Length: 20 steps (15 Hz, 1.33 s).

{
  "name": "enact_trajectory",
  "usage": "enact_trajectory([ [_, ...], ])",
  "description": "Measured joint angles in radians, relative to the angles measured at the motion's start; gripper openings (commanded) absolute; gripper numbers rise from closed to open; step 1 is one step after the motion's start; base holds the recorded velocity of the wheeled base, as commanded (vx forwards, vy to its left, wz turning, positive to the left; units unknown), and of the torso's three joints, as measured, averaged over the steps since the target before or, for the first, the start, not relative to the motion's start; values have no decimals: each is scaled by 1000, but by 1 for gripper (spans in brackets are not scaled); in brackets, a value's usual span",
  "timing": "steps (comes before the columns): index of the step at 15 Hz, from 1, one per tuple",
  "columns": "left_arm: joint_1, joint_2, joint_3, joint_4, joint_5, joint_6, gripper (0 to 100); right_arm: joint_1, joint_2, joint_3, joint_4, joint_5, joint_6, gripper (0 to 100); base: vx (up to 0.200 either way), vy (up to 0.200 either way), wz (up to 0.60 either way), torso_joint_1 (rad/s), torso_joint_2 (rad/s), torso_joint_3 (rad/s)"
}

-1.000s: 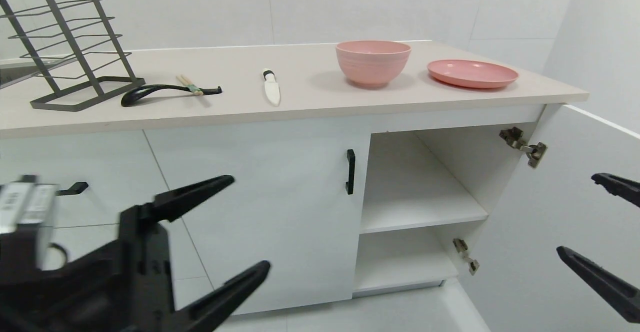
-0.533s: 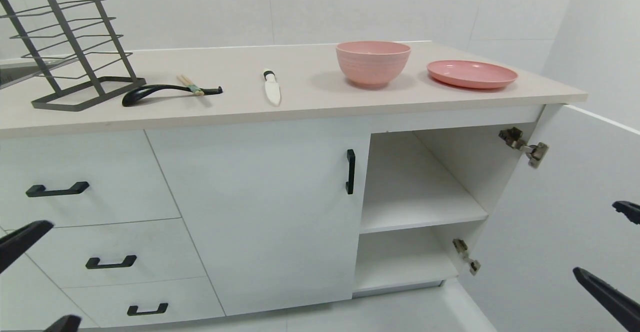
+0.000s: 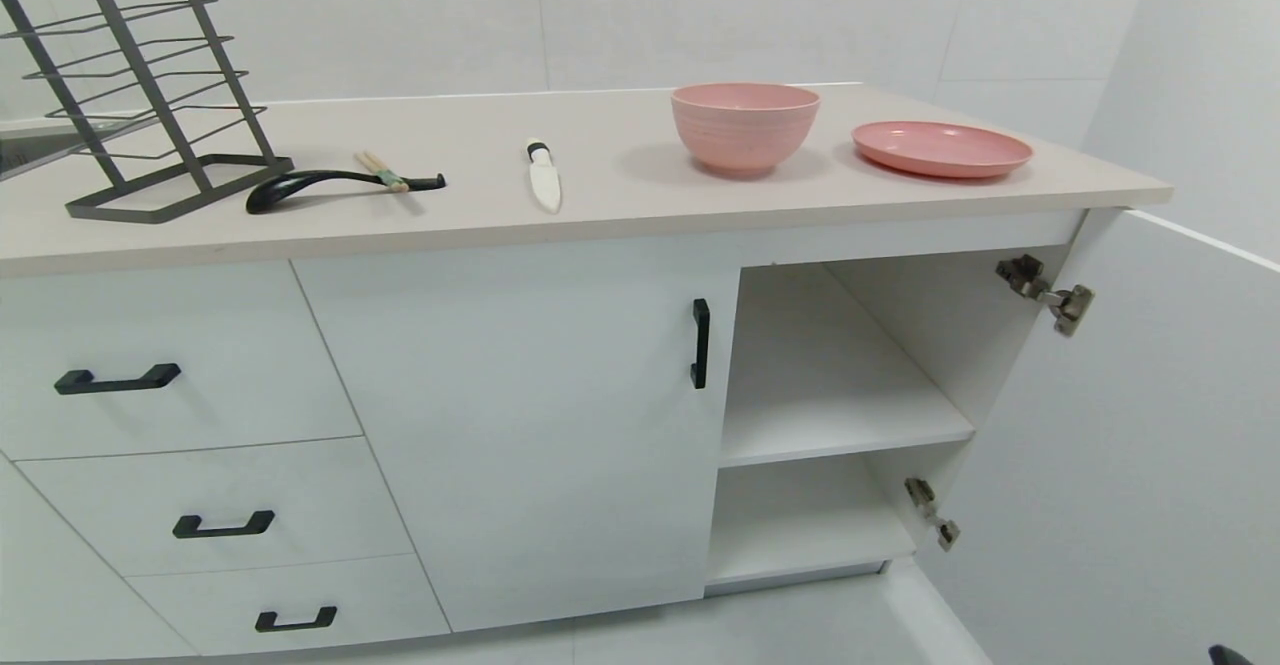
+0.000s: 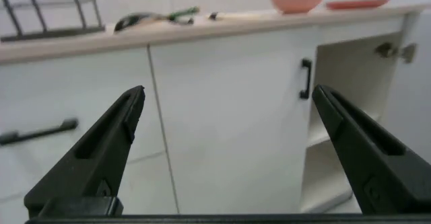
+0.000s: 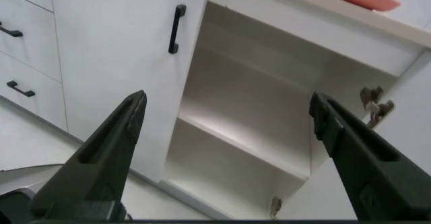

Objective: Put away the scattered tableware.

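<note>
Withdrawn low since earlier: left end effector [image 4: 229, 93], released, facing closed door [image 4: 222, 157]; right end effector [image 5: 227, 97], released, facing open cabinet [image 5: 256, 116]. Desk [image 3: 620, 195]: pink bowl [image 3: 745, 125], plate [image 3: 941, 148], knife [image 3: 543, 177], ladle [image 3: 300, 185], chopsticks [image 3: 380, 171], rack [image 3: 148, 82]. White walls [image 3: 700, 5].

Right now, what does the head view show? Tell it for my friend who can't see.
A pink bowl, pink plate, white knife, chopsticks and black spoon lie scattered on a counter beside a wire rack. Below, the right cupboard door stands open, showing white shelves.
</note>
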Motion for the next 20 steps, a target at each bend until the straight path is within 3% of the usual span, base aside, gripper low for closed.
enact_trajectory([
  [2, 46, -35, 43, 66, 10, 9, 100, -17, -91, -2, 94, 1, 2, 100, 0, 0, 0, 0, 0, 0],
  [5, 67, -92, 66, 337, 100, 59, 100, -24, -264, -5, 245, 1, 18, 100, 0, 0, 0, 0, 0, 0],
  [9, 71, -115, 70, 323, 126, 57, 100, -24, -393, 4, 394, 5, 57, 100, 0, 0, 0, 0, 0, 0],
  [12, 71, -116, 71, 321, 146, 100, 100, 0, -414, 4, 497, 50, 48, 100, 0, 0, 0, 0, 0, 0],
  [17, 71, -117, 71, 322, 145, 70, 100, 138, -450, 2, 514, 34, 54, 100, 0, 0, 0, 0, 0, 0],
  [18, 71, -117, 71, 322, 148, 53, 100, 143, -469, 3, 513, -33, 67, 100, 0, 0, 0, 0, 0, 0],
  [20, 71, -117, 71, 322, 166, 18, 100, 148, -494, 4, 514, -291, 85, 100, 0, 0, 0, 0, 0, 0],
])
